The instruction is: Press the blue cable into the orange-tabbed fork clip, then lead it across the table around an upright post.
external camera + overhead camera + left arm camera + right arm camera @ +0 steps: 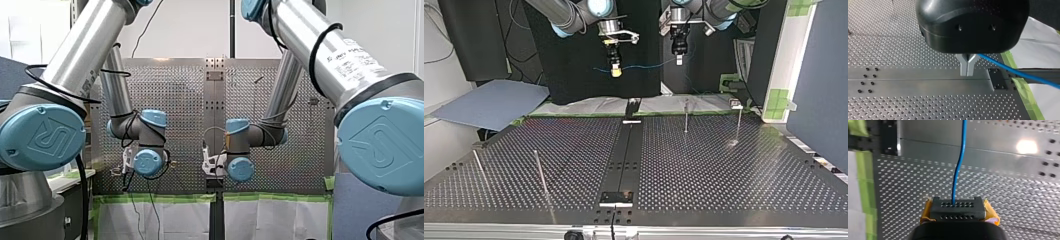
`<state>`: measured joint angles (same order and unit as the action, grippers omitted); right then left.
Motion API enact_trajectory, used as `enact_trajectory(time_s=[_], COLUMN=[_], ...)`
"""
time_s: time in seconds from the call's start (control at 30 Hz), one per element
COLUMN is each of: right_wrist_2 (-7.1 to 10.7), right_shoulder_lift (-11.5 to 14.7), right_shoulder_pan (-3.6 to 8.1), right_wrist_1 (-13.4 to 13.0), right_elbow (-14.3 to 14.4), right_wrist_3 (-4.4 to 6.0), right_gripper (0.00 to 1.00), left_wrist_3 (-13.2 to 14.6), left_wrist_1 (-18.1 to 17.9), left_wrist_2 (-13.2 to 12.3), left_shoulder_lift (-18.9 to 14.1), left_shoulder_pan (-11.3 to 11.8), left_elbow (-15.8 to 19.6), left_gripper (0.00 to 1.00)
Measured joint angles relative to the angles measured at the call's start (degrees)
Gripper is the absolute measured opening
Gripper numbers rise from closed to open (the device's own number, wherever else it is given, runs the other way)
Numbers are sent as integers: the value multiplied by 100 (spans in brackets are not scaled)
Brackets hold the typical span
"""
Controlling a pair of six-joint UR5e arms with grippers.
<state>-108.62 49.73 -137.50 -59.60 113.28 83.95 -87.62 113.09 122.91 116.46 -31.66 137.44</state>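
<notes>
Jaws of my left arm (719,7) and my right arm (564,15) each pinched the one blue cable (644,66) above the counter (724,175), where four thin posts (685,117) stood apart.

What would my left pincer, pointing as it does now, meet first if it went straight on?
Probably the central metal strip, beside the black plate. My left pincer holds the cable above it; nothing else shows between, though depth is unclear.
</notes>
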Motion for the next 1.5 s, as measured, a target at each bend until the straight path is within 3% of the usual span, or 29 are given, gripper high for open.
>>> enact_trajectory(time_s=[0.3, 0.4, 0.6, 0.83, 1.03, 1.13, 1.3, 1.5], right_wrist_2=[-4, -51, -143, 124, 347, 372, 377, 384], right_shoulder_lift=[-477, -590, -471, -159, -210, -332, -422, -649], right_shoulder_pan=[-1, 7, 3, 42, 25, 13, 8, 8], right_wrist_1=[-2, -42, -58, -100, -245, -351, -435, -455], right_elbow=[-1, -3, -136, -196, -266, -278, -316, -483], right_wrist_3=[1, 48, 245, 565, 861, 945, 1000, 1017], right_gripper=[0, 0, 0, 0, 0, 0, 0, 0], left_wrist_3=[5, -65, -338, -692, -1002, -1155, -1355, -1375], left_wrist_1=[0, -69, -113, -326, -627, -780, -1030, -1352], left_wrist_2=[4, 45, 67, -116, -148, -191, -393, -709], left_shoulder_lift=[-3, -71, -345, -622, -424, -277, -29, 294], left_shoulder_pan=[0, 12, 68, 212, 326, 415, 638, 958], left_elbow=[5, 73, 309, 650, 795, 774, 766, 764], left_gripper=[0, 0, 0, 0, 0, 0, 0, 0])
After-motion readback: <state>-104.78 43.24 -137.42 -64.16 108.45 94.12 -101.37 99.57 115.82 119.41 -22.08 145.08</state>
